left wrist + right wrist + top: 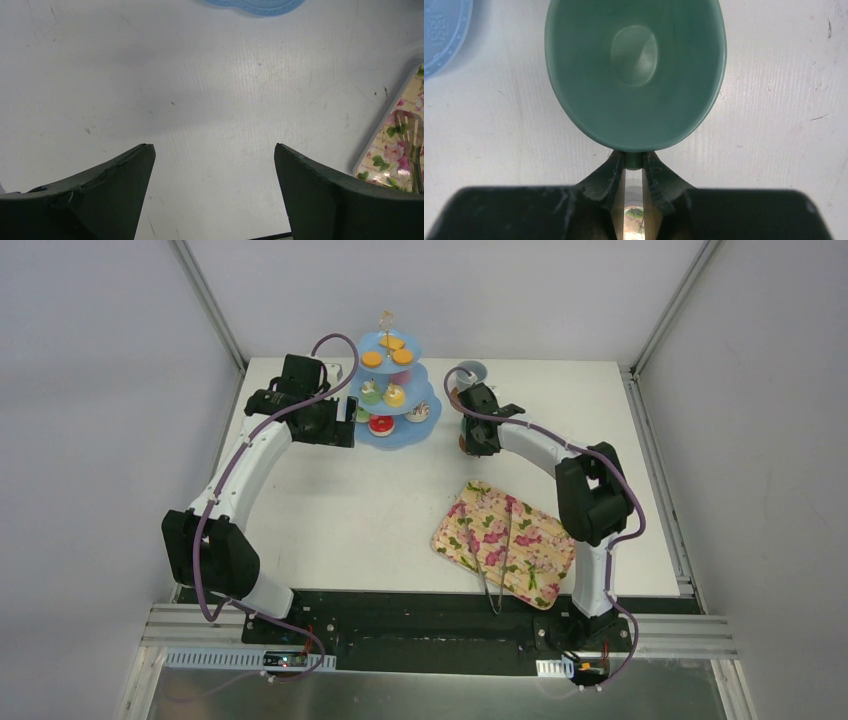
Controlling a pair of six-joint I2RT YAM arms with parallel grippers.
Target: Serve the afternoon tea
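The toy sweets sit on a blue three-tier stand at the back: orange biscuits on top, small cupcakes in the middle, a red donut on the bottom. My left gripper is just left of the stand's base, open and empty over bare table. My right gripper is right of the stand. It is shut on the handle of a green cup, which is empty inside. The cup also shows in the top view.
A flowered rectangular tray lies near the right arm's base with metal tongs on it; both show in the left wrist view, the tray and the tongs. A brown round coaster lies under the right wrist. The stand's base edge shows too.
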